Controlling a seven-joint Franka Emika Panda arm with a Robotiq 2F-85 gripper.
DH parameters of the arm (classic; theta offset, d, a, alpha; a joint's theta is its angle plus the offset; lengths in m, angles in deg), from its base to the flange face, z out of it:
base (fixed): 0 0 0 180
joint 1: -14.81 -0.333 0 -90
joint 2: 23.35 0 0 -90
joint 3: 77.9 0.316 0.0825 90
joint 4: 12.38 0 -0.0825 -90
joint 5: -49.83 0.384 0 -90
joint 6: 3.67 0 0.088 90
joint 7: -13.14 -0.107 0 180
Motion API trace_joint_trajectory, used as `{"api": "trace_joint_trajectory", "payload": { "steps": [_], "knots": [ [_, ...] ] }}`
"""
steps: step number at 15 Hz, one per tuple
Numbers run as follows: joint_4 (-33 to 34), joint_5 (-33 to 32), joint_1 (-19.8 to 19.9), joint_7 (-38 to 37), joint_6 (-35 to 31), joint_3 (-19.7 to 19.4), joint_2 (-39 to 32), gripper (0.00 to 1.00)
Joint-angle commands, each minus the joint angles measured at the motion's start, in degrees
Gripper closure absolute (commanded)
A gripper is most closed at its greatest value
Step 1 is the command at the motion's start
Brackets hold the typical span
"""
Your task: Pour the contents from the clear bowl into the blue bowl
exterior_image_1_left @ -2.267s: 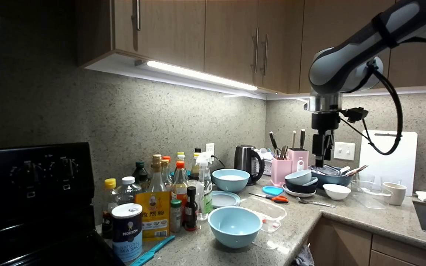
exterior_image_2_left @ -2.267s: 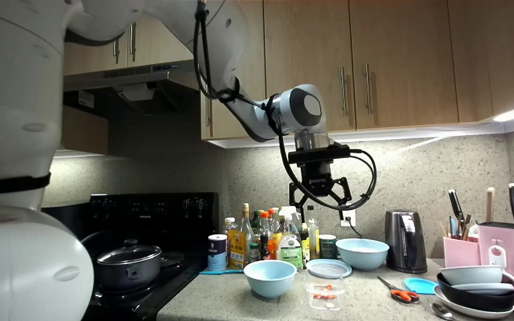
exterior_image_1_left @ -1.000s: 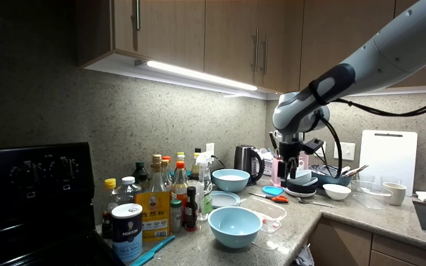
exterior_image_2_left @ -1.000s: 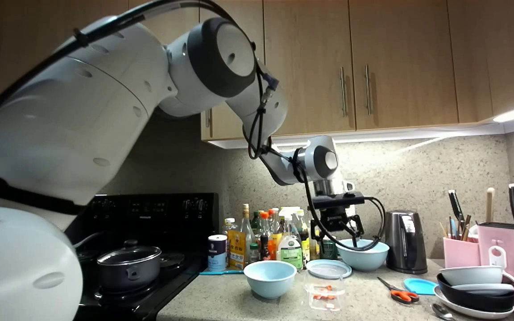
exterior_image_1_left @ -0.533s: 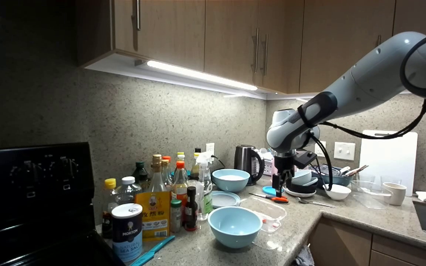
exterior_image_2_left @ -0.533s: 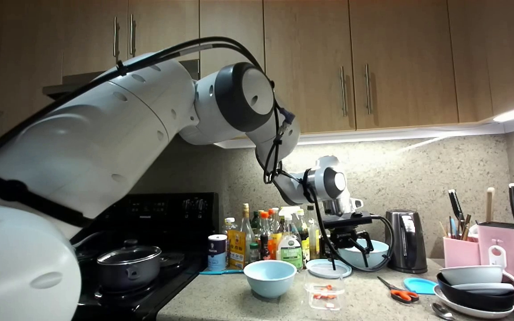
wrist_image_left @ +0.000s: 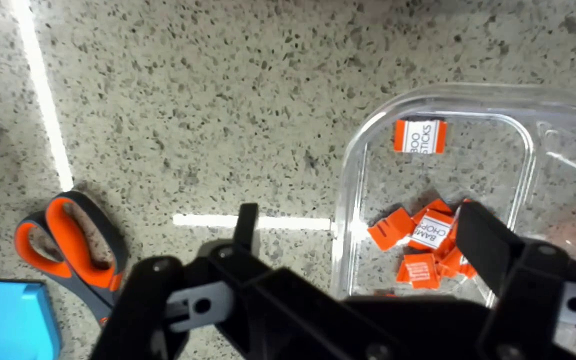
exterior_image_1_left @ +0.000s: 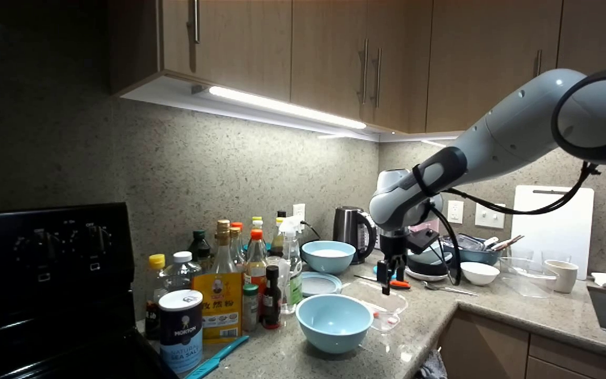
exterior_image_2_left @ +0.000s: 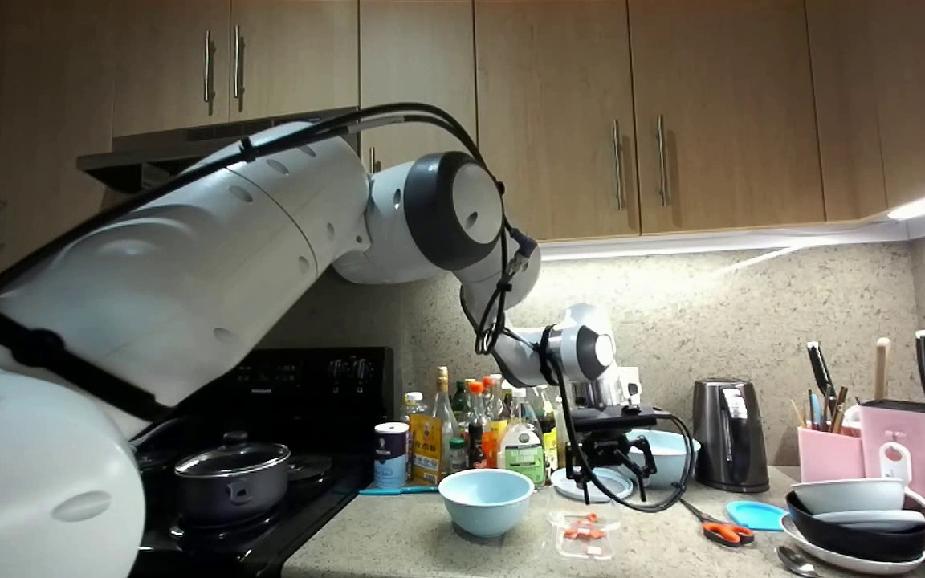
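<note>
The clear container (wrist_image_left: 473,175), a see-through tub with rounded corners, stands on the speckled counter (exterior_image_2_left: 398,546). Inside it are orange-and-white paper bits (wrist_image_left: 430,230), most bunched together and one lettered piece lying apart from the rest. The gripper (wrist_image_left: 360,220) hangs over an edge of the container with its jaws wide apart; in the wrist view that edge passes between them, one jaw showing over part of the bunch and the other over the counter. Whether either jaw touches the container I cannot tell.

In an exterior view the blue bowl (exterior_image_2_left: 486,507) sits upright just left of the container, a gap between them. Seen from there, a pale round lid (exterior_image_2_left: 615,483) lies behind the container, with a second light-blue bowl (exterior_image_2_left: 674,461) and the kettle (exterior_image_2_left: 719,449) behind it to the right. Scissors (exterior_image_2_left: 726,528) with orange handles lie right of the container, a flat bright blue piece (exterior_image_2_left: 755,515) farther right, and, well apart, a stack of bowls (exterior_image_2_left: 856,546) on a white plate (exterior_image_2_left: 848,565). Back and left of the container is a cluster of bottles (exterior_image_2_left: 474,425)
</note>
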Motion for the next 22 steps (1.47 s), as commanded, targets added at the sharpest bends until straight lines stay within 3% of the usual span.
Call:
{"api": "trace_joint_trajectory", "payload": {
  "steps": [1, 3, 4, 6, 8, 18, 22],
  "knots": [
    [6.6, -1.6, 0.2, 0.6, 3.0, 0.3, -5.5, 0.00],
    [9.7, -2.9, 0.1, 1.5, 5.0, -0.1, -7.7, 0.00],
    [5.9, -1.9, 0.3, -0.1, 2.4, 0.5, -5.6, 0.00],
    [8.3, -2.3, 0.3, 0.0, 3.7, 0.4, -7.4, 0.00],
    [8.9, -1.2, 1.2, 0.5, 4.1, 1.1, -7.8, 0.26],
    [9.1, 1.0, 3.3, -0.9, 4.0, 1.3, -7.2, 0.93],
    [7.4, 1.4, 2.0, -5.4, 1.2, -0.1, -4.8, 0.97]
  ]
}}
